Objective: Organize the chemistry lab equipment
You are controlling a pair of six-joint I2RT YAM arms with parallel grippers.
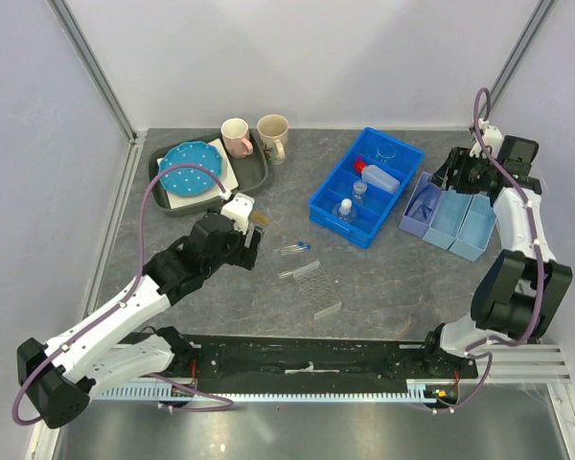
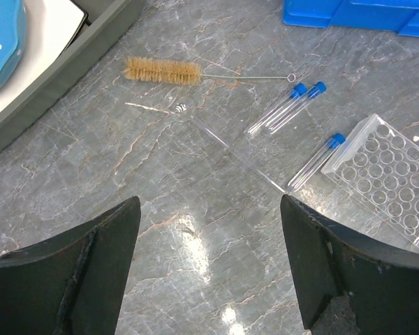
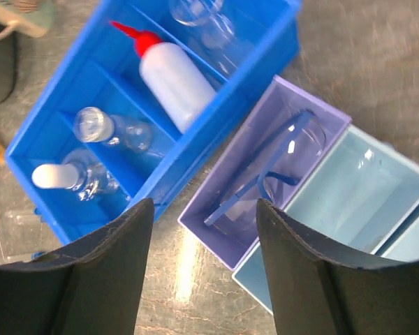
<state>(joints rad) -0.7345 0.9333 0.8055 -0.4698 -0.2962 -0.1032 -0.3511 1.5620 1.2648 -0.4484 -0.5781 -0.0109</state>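
Left gripper (image 2: pixel 209 209), jaws apart, hovers over open counter (image 2: pixel 126 153) just short of the brush (image 2: pixel 162 70), tubes (image 2: pixel 286 108) and rack (image 2: pixel 387 178). Right gripper (image 3: pixel 204 209), jaws apart and empty, hangs above the glasses (image 3: pixel 283 164) lying in the purple bin (image 3: pixel 227 174), which sits against the blue tray (image 3: pixel 216 118)

1. Bright, even light from above; shadows in the top view are soft.
2. Left wrist view: white glare on the bench (image 2: pixel 202 244) at lower centre; dark fingers (image 2: pixel 77 279) blurred along the bottom.
3. Right wrist view: pale glare at lower centre; fingers (image 3: pixel 91 279) out of focus.

Top overhead, wide; wrists close, downward; all share blue bin (image 1: pixel 337 227).
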